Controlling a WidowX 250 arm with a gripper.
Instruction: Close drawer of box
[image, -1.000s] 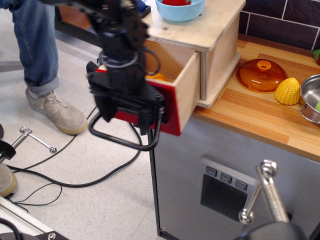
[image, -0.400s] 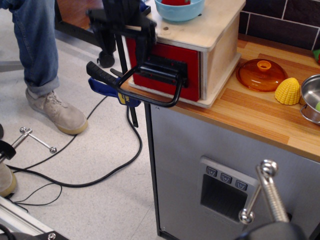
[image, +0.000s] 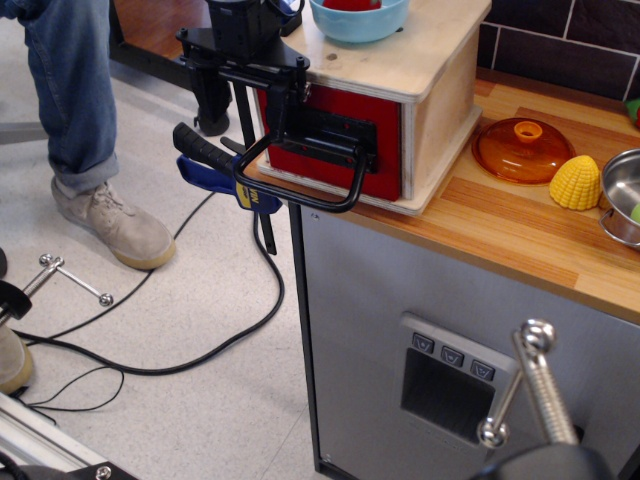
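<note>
Showing one drawer (image: 340, 140), red front flush in one plywood box (image: 440, 100), black loop handle (image: 300, 185) hanging, one gripper (image: 245, 45) upper left, jaw state unclear.

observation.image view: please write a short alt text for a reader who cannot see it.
A plywood box on a wooden counter has its red-fronted drawer pushed in flush, with the robot's black end effector at the front's left edge. A blue bowl sits on the box; an orange lid lies beside it.
</note>
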